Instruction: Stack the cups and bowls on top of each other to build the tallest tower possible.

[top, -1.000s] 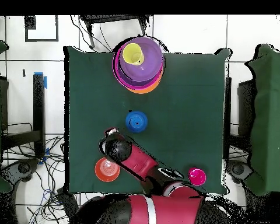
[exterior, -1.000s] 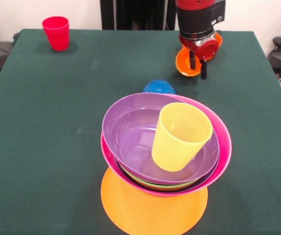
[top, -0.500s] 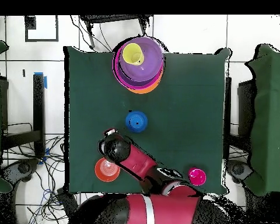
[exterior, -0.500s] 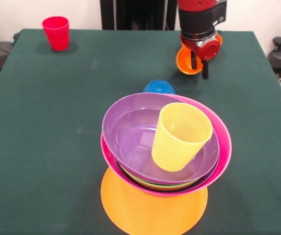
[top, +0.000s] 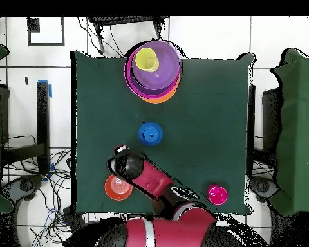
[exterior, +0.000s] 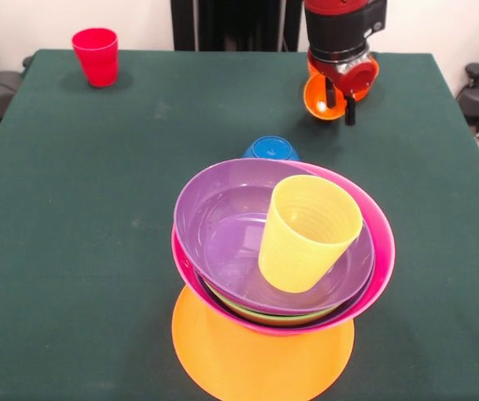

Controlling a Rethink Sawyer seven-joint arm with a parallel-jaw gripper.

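Note:
The tower stands near the front edge on a wide orange bowl (exterior: 260, 359). Above it sit a lime green bowl (exterior: 264, 316), a pink bowl (exterior: 377, 267) and a purple bowl (exterior: 222, 225), and a yellow cup (exterior: 306, 232) leans inside the purple one. In the overhead view the tower (top: 154, 71) is at the top. My gripper (exterior: 339, 102) is far back on the right, shut on the rim of the small red-orange bowl (exterior: 318, 96), which hangs tilted above the table. A blue bowl (exterior: 270, 149) lies upside down behind the tower. A red cup (exterior: 95, 55) stands at the far left corner.
The green table (exterior: 80, 217) ends close behind the gripper and the red cup. The overhead view shows the blue bowl (top: 150, 134) mid-table, the red-orange bowl (top: 118, 187) beside the arm (top: 150, 183) and the red cup (top: 217, 194) near the robot-side edge.
My gripper has drifted slightly toward the back of the table, carrying the tilted red-orange bowl with it. Everything else stayed put.

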